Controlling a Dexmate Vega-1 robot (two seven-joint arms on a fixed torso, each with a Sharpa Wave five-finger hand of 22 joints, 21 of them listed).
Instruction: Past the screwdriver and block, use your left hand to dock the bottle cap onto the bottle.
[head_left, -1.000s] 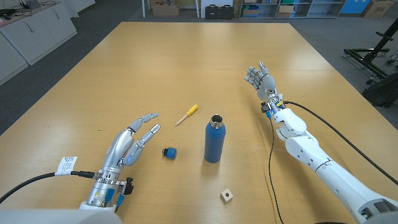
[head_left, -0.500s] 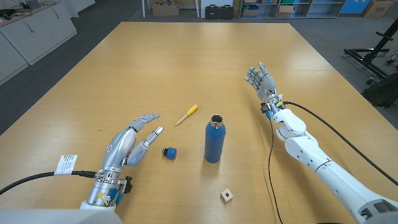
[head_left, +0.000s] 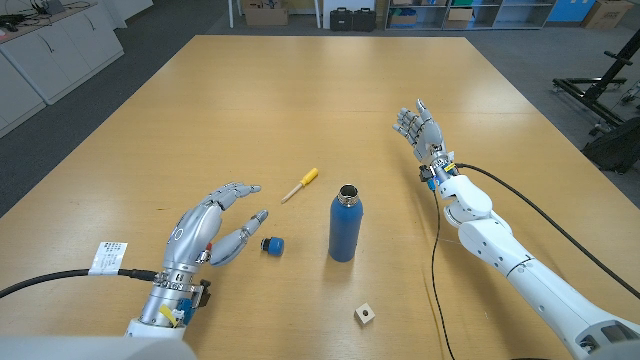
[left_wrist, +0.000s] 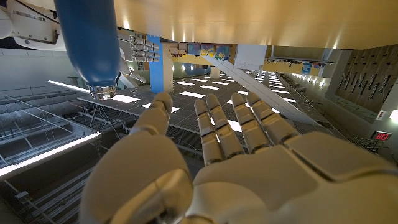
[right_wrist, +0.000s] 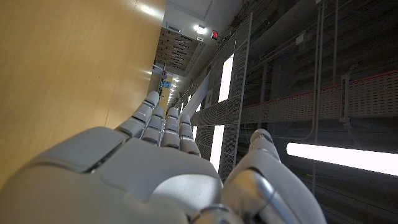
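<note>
Reach-for-cap step: left hand (head_left: 205, 232) empty, fingers apart, fingertips just beside the blue bottle cap (head_left: 272, 245), possibly touching, hard to tell. Blue bottle (head_left: 344, 224) stands upright and uncapped near the cap. Right hand (head_left: 421, 128) idle, fingers spread. Next: pinch cap, lift, carry to bottle mouth

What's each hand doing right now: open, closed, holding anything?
Left hand: open, holding nothing, fingertips just short of the bottle cap.
Right hand: open, fingers spread, holding nothing, away from the bottle.
</note>
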